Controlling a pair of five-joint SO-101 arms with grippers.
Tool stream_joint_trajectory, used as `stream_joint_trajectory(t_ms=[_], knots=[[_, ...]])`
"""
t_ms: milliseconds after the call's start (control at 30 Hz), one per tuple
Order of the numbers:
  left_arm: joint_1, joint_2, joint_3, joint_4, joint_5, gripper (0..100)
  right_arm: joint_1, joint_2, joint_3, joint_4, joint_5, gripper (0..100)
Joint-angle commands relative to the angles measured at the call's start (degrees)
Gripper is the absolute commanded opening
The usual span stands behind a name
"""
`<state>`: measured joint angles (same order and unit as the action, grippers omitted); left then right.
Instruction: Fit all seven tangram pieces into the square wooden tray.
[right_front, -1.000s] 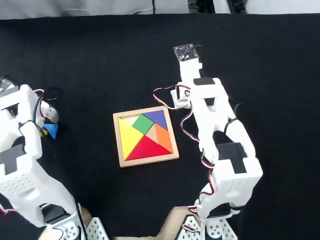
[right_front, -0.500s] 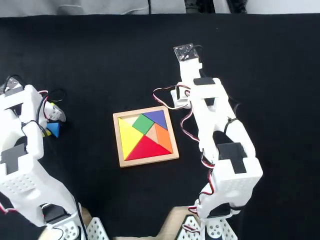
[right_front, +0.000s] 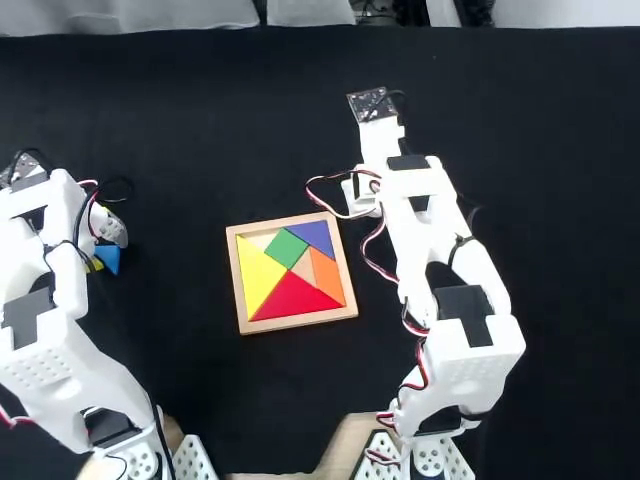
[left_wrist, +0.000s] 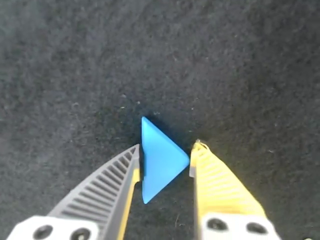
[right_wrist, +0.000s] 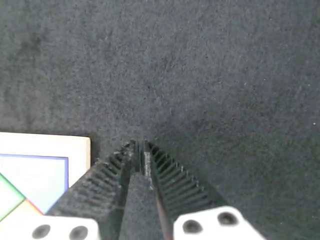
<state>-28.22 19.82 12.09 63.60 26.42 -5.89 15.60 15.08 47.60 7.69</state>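
The triangle (left_wrist: 161, 159) is held between the left fingers (left_wrist: 216, 186), long edge flat against one, apex against the other; the right fingers (right_wrist: 170, 176), closed empty, are nearer the tray (right_front: 233, 285).

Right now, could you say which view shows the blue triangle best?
The left wrist view: the blue triangle lies whole within the left gripper. The high view gives a small part beside that arm; the right wrist view faces the tray.
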Motion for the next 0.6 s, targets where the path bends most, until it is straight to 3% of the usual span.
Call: stream_joint_trajectory(t_ms=[0,100,233,433,567], knots=[[0.2,-0.9,0.0,1.0,-0.8,16,0.6,-3.4,-0.2,-1.0,-0.1,1.1],[0.4,-1.9,-0.9,1.6,-0.8,16,0.6,-3.4,-0.2,-1.0,-0.1,1.1],[1.8,-6.7,-7.7,10.4,-4.2,16,0.7,-3.4,-0.3,-1.0,-0.1,1.1],[10.0,-12.7,-17.5,21.2,-24.7,16,1.1,-3.6,-0.5,-1.0,-0.1,1.1],[18.7,-14.3,-20.9,27.0,-45.4,16,2.1,-3.9,-0.6,-1.0,-0.1,1.1]])
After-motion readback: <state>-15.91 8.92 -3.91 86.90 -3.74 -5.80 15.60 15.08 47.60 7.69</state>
